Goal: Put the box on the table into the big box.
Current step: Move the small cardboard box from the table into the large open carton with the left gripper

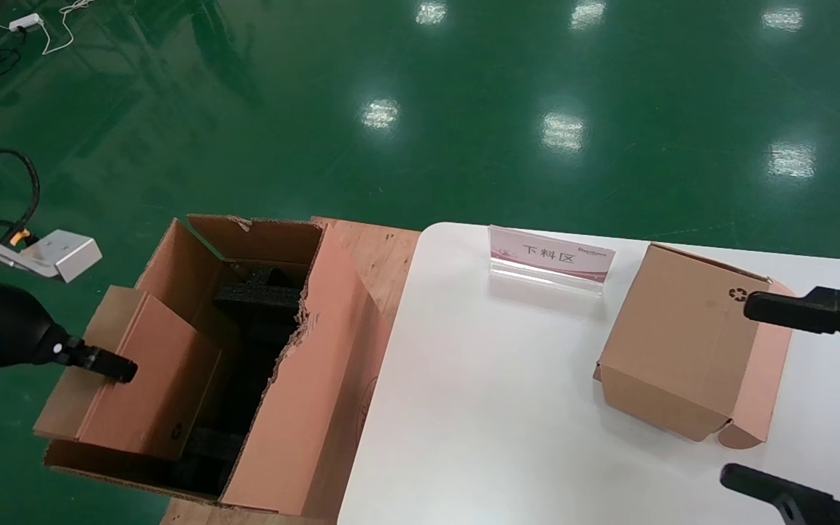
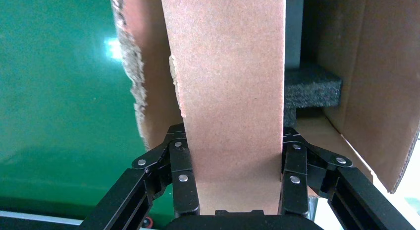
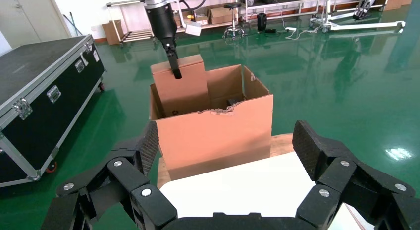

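The box [image 1: 143,379], slim and pinkish-brown, stands on edge and tilted at the near left end of the big box [image 1: 318,379], its upper part above the ragged rim. My left gripper [image 1: 117,368] is shut on its upper edge; in the left wrist view the box [image 2: 230,91] fills the gap between both fingers [image 2: 181,165]. Black foam blocks [image 2: 309,86] lie inside the carton beside it. My right gripper [image 1: 739,391] hangs open over the right side of the white table [image 1: 478,408], holding nothing.
A chunkier cube-like brown box [image 1: 682,343] sits on the table near my right fingers. A clear sign stand [image 1: 551,257] is at the table's far edge. The carton rests on a wooden pallet [image 1: 376,255]. A black flight case [image 3: 39,91] stands beyond.
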Motion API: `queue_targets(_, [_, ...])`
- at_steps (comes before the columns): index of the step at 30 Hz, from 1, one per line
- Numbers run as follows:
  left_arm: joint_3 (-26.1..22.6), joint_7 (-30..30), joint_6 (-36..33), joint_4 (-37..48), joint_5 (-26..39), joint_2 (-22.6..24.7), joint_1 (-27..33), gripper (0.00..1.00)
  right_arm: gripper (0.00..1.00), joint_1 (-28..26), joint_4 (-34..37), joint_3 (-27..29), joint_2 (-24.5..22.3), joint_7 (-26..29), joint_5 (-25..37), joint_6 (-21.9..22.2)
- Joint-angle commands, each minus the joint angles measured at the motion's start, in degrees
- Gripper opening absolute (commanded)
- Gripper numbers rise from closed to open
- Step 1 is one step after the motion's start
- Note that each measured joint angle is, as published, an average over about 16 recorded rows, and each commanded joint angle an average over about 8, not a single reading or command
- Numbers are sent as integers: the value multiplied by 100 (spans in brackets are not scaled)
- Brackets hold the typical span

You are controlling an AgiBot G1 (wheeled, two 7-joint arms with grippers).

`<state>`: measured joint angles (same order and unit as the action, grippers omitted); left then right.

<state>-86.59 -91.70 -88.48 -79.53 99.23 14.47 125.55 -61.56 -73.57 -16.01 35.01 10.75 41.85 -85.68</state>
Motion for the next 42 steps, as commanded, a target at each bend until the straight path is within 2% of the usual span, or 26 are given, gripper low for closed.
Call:
queue_targets(1, [-71, -15, -23, 83, 44, 86, 99, 0, 100, 0, 0, 0, 0, 0, 0, 0])
queue_targets(17, [-31, 111, 112, 218, 143, 63, 286, 0, 100, 0, 0, 0, 0, 0, 0, 0])
queue_targets(30, [-151, 363, 529, 398, 249, -129, 13, 0, 100, 0, 0, 0, 0, 0, 0, 0])
queue_targets(42, [-342, 578, 1070, 719, 429, -8, -418, 0, 100, 0, 0, 0, 0, 0, 0, 0])
